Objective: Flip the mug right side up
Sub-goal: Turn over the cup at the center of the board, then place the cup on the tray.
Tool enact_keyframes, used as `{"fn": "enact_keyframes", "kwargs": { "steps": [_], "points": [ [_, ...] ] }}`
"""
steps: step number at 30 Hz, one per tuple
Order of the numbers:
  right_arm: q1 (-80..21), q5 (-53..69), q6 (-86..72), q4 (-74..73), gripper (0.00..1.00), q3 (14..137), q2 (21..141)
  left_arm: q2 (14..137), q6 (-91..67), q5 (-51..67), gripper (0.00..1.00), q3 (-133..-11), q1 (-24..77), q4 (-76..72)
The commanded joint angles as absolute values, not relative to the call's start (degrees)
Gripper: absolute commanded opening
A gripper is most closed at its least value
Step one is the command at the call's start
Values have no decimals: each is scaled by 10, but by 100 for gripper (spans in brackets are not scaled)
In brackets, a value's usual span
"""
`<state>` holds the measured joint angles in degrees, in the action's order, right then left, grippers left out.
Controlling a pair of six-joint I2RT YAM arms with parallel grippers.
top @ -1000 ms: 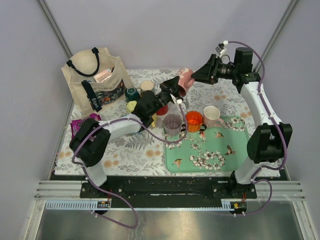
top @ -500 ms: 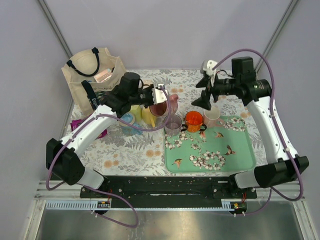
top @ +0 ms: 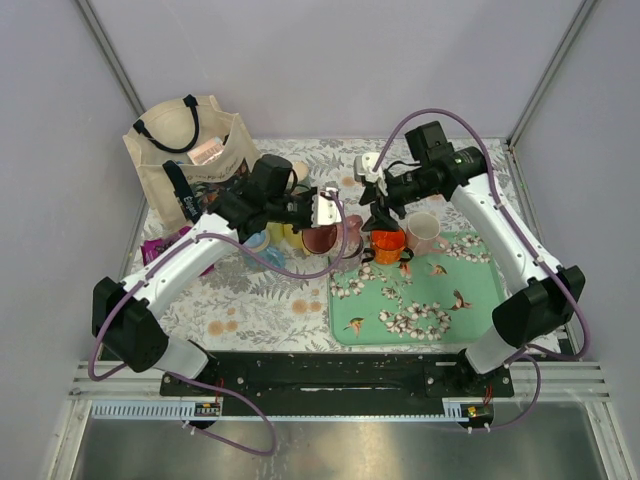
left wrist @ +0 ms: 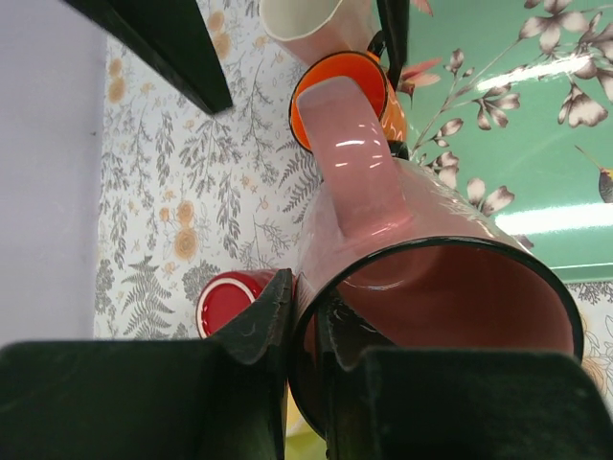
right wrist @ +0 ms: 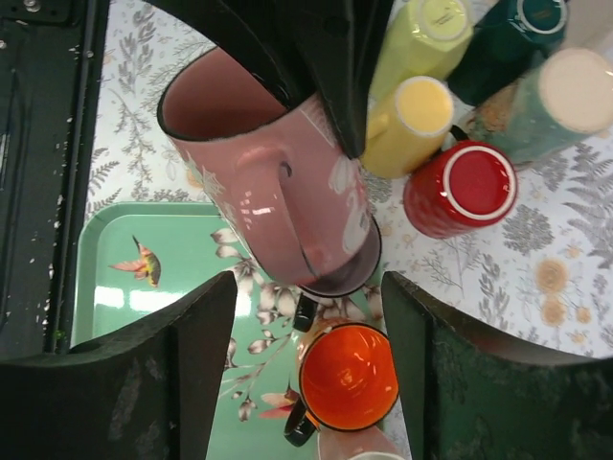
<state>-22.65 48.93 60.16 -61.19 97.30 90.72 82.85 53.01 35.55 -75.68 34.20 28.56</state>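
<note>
Left hand (left wrist: 305,311) clenched on the rim of the pink mug (left wrist: 402,220), which is held aloft. Right hand (right wrist: 308,283) released, fingers straddling the mug's handle. Risk: the thin rim pinch could slip during transfer, dropping the mug onto the orange mug (right wrist: 348,376) close by.

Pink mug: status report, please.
Left claw shut on pink glossy mug rim. Right claw open, near its handle. Orange mug close by, on green tray.
</note>
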Motion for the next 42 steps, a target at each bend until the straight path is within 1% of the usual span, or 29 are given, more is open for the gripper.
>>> {"fn": "enact_keyframes", "kwargs": {
  "steps": [1, 4, 6, 7, 9, 10, 11, 12, 13, 14, 15, 17, 19, 22, 25, 30, 33, 37, 42],
  "points": [
    [-250, 496, 630, -639, 69, 1005, 915, 795, 520, 375, 0, -770, 350, 151],
    [-256, 494, 622, -637, 63, 1005, 921, 789, 508, 372, 0, -756, 351, 96],
    [-261, 490, 618, -633, 55, 999, 922, 795, 499, 372, 0, -762, 351, 91],
    [-262, 487, 612, -628, 44, 997, 924, 795, 492, 373, 0, -765, 351, 87],
    [-264, 479, 604, -627, 15, 997, 926, 796, 476, 368, 0, -763, 351, 72],
    [-264, 472, 597, -628, 3, 998, 927, 796, 468, 367, 0, -761, 350, 62],
    [-263, 461, 592, -626, 0, 999, 925, 795, 461, 361, 7, -758, 351, 56],
    [-261, 454, 590, -626, 0, 998, 920, 795, 454, 354, 19, -756, 351, 51],
    [-258, 450, 590, -622, 0, 992, 913, 792, 446, 345, 39, -755, 351, 47],
    [-246, 452, 579, -612, 0, 981, 902, 789, 438, 332, 53, -753, 351, 42],
    [-235, 458, 565, -601, 0, 974, 891, 783, 422, 317, 61, -749, 351, 32],
    [-202, 472, 531, -591, 0, 968, 875, 771, 387, 291, 74, -740, 348, 8],
    [-159, 490, 499, -591, 0, 970, 860, 759, 375, 279, 80, -739, 345, 4],
    [-88, 514, 437, -577, 0, 964, 831, 744, 353, 260, 81, -739, 340, 3],
    [-16, 523, 387, -536, 0, 929, 776, 735, 339, 250, 81, -737, 338, 3],
    [128, 507, 290, -421, 0, 809, 696, 741, 309, 230, 81, -750, 337, 3],
    [194, 485, 254, -353, 0, 731, 655, 748, 280, 218, 81, -763, 337, 4],
    [262, 460, 266, -314, 0, 654, 618, 750, 252, 209, 81, -771, 337, 8],
    [316, 424, 296, -294, 0, 571, 602, 742, 235, 190, 81, -762, 337, 19]
  ]
}}
